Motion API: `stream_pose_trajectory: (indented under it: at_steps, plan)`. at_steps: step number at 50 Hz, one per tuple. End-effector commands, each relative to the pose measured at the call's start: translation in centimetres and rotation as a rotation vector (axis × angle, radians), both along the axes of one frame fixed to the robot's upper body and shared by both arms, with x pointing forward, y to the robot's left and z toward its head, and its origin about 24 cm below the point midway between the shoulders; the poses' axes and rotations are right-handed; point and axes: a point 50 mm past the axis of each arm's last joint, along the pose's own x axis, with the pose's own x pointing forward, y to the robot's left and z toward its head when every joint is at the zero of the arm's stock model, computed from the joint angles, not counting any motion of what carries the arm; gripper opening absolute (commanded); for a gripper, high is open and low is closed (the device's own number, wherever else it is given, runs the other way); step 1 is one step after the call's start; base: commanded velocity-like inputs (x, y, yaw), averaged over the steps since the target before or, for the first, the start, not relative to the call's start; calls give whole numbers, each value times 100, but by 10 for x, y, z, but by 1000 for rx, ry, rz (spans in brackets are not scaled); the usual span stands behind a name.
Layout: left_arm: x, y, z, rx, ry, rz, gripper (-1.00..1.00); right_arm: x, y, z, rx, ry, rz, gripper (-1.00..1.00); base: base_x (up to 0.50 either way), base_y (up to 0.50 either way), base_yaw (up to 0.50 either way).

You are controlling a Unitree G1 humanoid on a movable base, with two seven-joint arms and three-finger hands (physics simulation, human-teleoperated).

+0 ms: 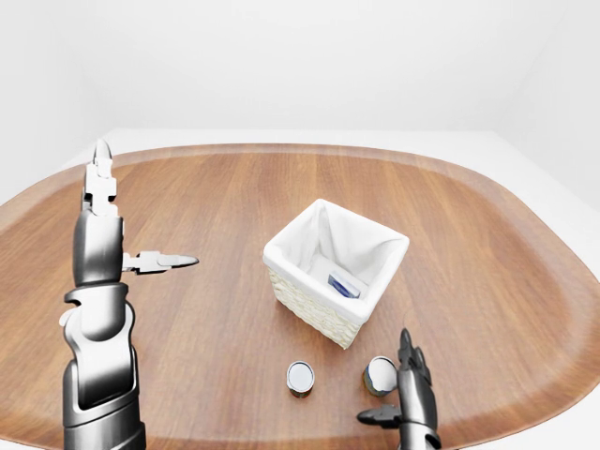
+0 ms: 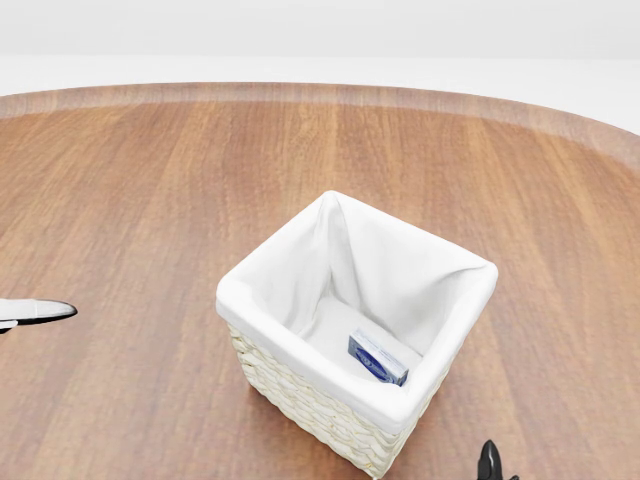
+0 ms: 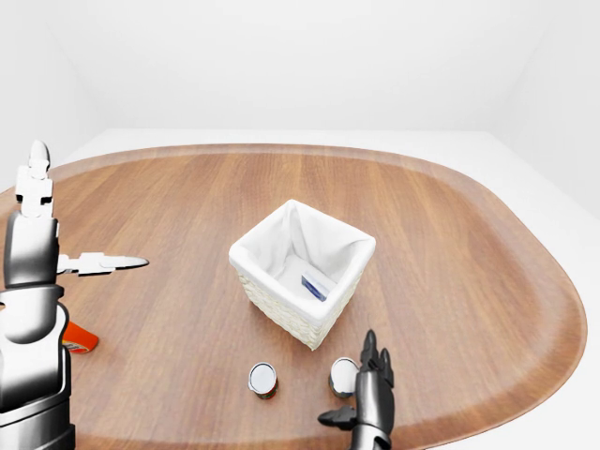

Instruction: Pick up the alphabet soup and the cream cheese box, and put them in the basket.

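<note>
Soup is the step I am on: the cream cheese box already lies inside the basket, low against its near wall. Nearest me, at the bottom of the left-eye view, my right hand stands fingers up and spread, gripping nothing. Just to its upper left, almost touching the fingertips, is a can lying on the table with its pale end toward me. A second can lies a little further left. I cannot read either label, so I cannot tell which one is the alphabet soup. In the right-eye view an orange-red object peeks out behind my left forearm at the left edge; it is not part of the task.

Beyond the cans sits the basket, woven with a white liner, open at the top. Further left my left hand is raised, fingers spread wide and empty, well apart from everything.

My judgement: next I need to lower the right hand over the near can, close round its side, lift, and carry it above the basket rim.
</note>
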Motion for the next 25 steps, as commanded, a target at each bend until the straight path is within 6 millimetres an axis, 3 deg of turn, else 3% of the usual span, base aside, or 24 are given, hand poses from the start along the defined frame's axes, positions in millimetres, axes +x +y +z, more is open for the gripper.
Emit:
stream_pose_trajectory:
  at_steps: [1,25]
  plan:
    - [0,0,1,1,1,-1,100,1,-5,-5,-6,23,-20,100,0,0,0]
    - [1,0,-1,0,0,-2,100,14,-3,-10,2,32,-22,100,0,0,0]
